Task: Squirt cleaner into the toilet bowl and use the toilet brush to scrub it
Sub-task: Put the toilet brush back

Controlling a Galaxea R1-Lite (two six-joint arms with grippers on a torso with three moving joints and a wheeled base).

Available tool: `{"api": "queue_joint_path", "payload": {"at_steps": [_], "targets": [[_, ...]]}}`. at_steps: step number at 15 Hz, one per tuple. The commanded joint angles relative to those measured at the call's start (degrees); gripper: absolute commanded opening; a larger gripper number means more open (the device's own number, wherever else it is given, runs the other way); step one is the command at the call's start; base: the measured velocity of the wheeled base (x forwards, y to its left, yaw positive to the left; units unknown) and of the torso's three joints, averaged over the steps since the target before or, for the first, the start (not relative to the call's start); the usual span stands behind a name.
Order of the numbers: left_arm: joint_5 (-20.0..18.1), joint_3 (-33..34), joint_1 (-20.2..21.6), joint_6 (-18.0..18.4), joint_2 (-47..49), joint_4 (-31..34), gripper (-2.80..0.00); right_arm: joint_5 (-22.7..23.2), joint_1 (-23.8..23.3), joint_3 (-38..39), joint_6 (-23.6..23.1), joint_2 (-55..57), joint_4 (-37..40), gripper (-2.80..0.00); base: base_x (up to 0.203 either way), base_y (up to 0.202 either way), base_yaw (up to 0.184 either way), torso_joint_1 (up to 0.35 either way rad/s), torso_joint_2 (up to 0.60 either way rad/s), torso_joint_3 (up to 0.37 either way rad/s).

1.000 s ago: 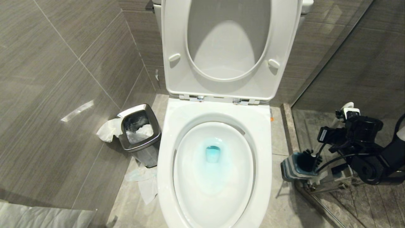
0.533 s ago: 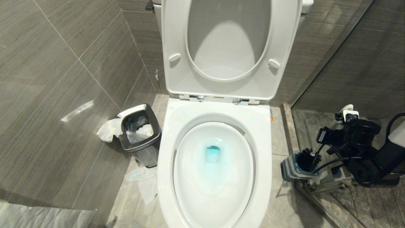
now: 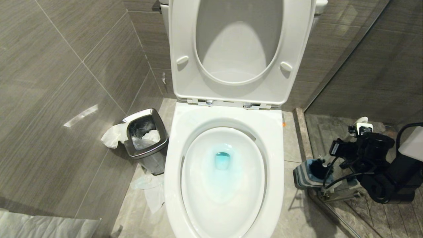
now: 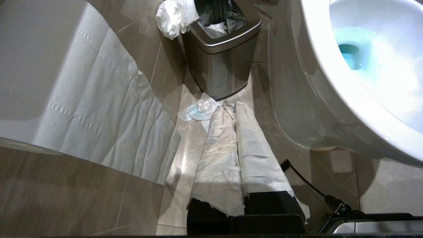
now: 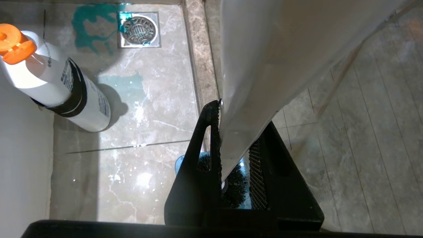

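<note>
Right gripper (image 5: 231, 155) clamped on brush (image 5: 251, 82) handle, bristles in holder (image 3: 305, 173) right of bowl (image 3: 224, 185). Left gripper (image 4: 231, 109) shut, empty.

One toilet bowl (image 3: 223, 228); one toilet brush (image 5: 236, 185); one waste bin (image 3: 145, 140); one cleaner bottle (image 5: 49, 79).

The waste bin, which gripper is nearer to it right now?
Left. The left gripper, shut, points at the floor beside the waste bin. The right gripper is right of the toilet bowl, shut on the toilet brush.
</note>
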Motion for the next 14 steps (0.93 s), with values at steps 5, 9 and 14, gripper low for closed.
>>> {"api": "queue_joint_path", "payload": {"at_steps": [5,9,14], "targets": [[0.0,0.0,0.0,0.1,0.1,0.1,-2.8,-0.1,0.0,2.1,-0.2,2.8,-4.8,-2.8,0.0,0.0,0.0,0.0,0.0,0.0],[0.0,0.0,0.0,0.1,0.1,0.1,-2.8,0.0,0.0,1.9,-0.4,3.2,-6.3,-2.8,0.0,0.0,0.0,0.0,0.0,0.0],[0.0,0.0,0.0,0.1,0.1,0.0,-2.8,0.0,0.0,2.0,-2.1,3.9,-8.4,-2.8,0.0,0.0,0.0,0.0,0.0,0.0]]}}
